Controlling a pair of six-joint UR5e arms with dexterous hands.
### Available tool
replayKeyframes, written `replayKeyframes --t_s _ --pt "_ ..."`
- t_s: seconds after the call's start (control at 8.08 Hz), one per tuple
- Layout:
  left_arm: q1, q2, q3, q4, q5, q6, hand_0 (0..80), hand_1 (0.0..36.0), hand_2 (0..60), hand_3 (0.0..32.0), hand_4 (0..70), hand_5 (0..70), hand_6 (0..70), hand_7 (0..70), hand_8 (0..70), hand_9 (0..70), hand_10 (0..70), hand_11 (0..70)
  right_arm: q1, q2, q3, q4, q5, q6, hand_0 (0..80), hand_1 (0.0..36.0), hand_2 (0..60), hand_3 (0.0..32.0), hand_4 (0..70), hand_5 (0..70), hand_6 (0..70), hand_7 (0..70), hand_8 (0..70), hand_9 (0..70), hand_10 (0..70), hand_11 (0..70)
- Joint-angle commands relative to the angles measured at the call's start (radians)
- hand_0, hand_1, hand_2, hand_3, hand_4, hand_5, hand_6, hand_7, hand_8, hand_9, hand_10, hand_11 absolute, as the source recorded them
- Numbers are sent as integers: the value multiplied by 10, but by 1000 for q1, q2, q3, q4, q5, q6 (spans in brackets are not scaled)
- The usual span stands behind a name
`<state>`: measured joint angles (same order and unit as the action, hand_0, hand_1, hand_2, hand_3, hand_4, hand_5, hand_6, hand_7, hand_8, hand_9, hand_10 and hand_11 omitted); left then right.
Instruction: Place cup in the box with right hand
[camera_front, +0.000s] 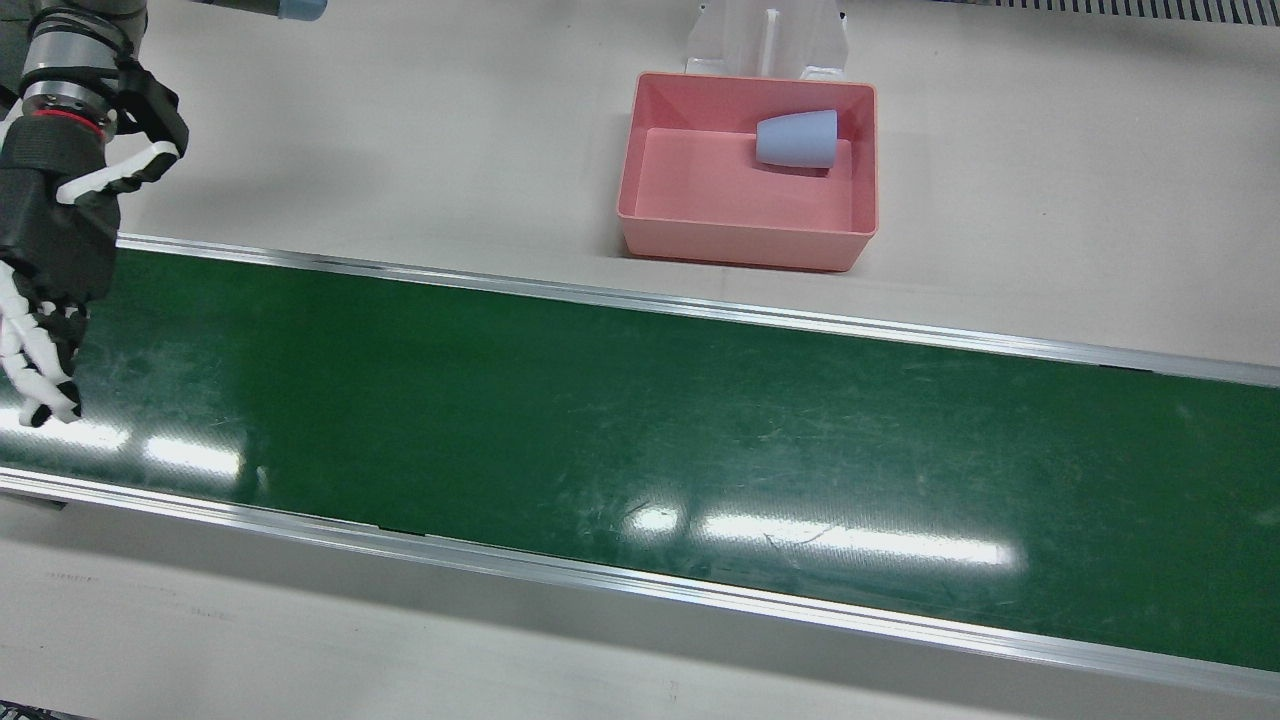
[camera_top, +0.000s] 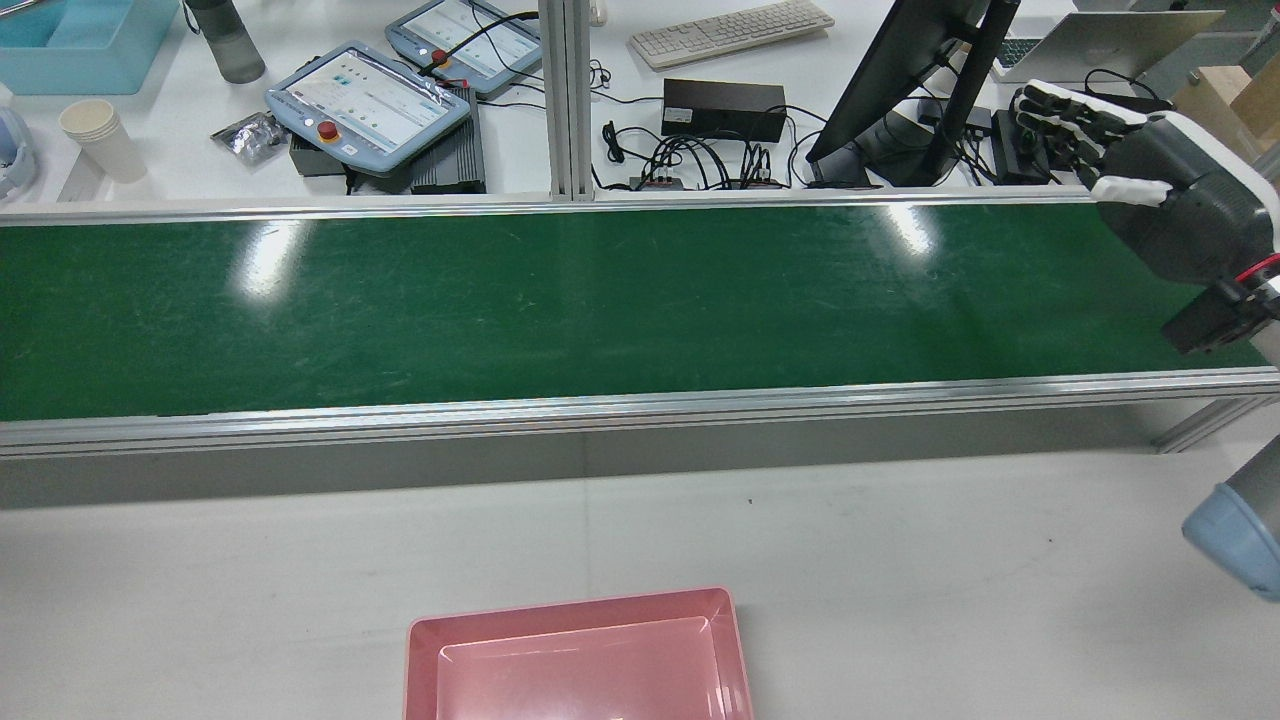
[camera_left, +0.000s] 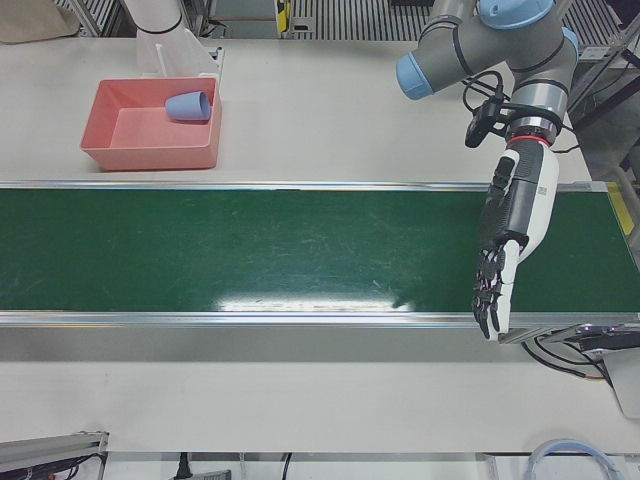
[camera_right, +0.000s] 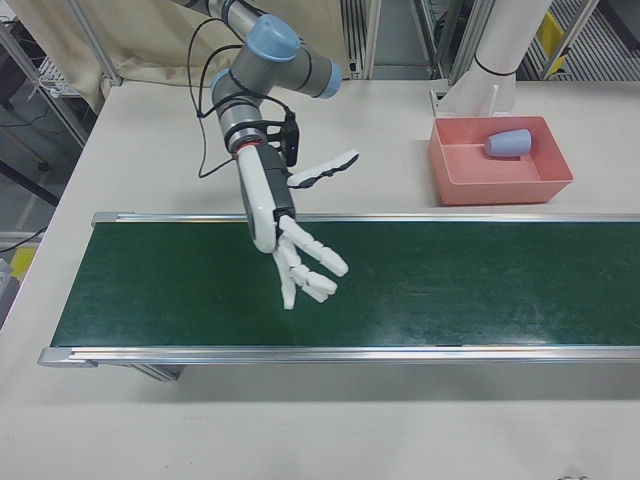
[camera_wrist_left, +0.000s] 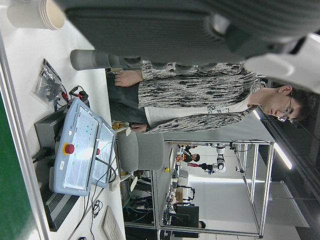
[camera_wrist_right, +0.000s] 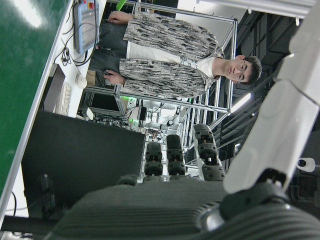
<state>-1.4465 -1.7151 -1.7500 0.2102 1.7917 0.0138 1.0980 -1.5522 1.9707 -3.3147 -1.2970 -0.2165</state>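
Note:
The pale blue cup (camera_front: 797, 138) lies on its side inside the pink box (camera_front: 740, 245), near the box's far right corner. It also shows in the left-front view (camera_left: 188, 105) and the right-front view (camera_right: 508, 142). My right hand (camera_front: 50, 250) is open and empty, fingers spread, over the far end of the green belt (camera_front: 640, 400), well away from the box; it also shows in the right-front view (camera_right: 285, 230) and the rear view (camera_top: 1150, 190). My left hand (camera_left: 510, 240) is open and empty, fingers straight, hanging over the belt's other end.
A white arm pedestal (camera_front: 767, 40) stands right behind the box. Beyond the belt is a desk with teach pendants (camera_top: 370, 100), a keyboard (camera_top: 730, 30), a monitor (camera_top: 900, 90) and stacked paper cups (camera_top: 100, 140). A person stands there.

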Motion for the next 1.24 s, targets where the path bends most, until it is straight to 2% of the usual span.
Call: replayKeyframes --t_s 0.0,0.37,0.62,0.99,1.11 --pt "0 -1 0 0 0 0 0 0 0 0 0 0 0 0 0 0 0 0 208 -48 -173 127 -87 32 462 106 0 0 0 47 86 333 114 189 17 36" --pt "0 0 1 0 0 0 0 0 0 0 0 0 0 0 0 0 0 0 322 -95 -196 129 -116 37 459 101 0 0 21 45 100 411 123 212 18 36" --pt "0 0 1 0 0 0 0 0 0 0 0 0 0 0 0 0 0 0 360 -105 -200 129 -119 37 456 92 0 0 36 44 101 409 129 218 28 49" --pt "0 0 0 0 0 0 0 0 0 0 0 0 0 0 0 0 0 0 382 -111 -201 129 -119 39 453 87 0 0 20 45 98 390 134 218 30 52" --pt "0 -1 0 0 0 0 0 0 0 0 0 0 0 0 0 0 0 0 391 -108 -201 129 -127 39 452 86 0 0 39 44 99 395 134 218 31 53"
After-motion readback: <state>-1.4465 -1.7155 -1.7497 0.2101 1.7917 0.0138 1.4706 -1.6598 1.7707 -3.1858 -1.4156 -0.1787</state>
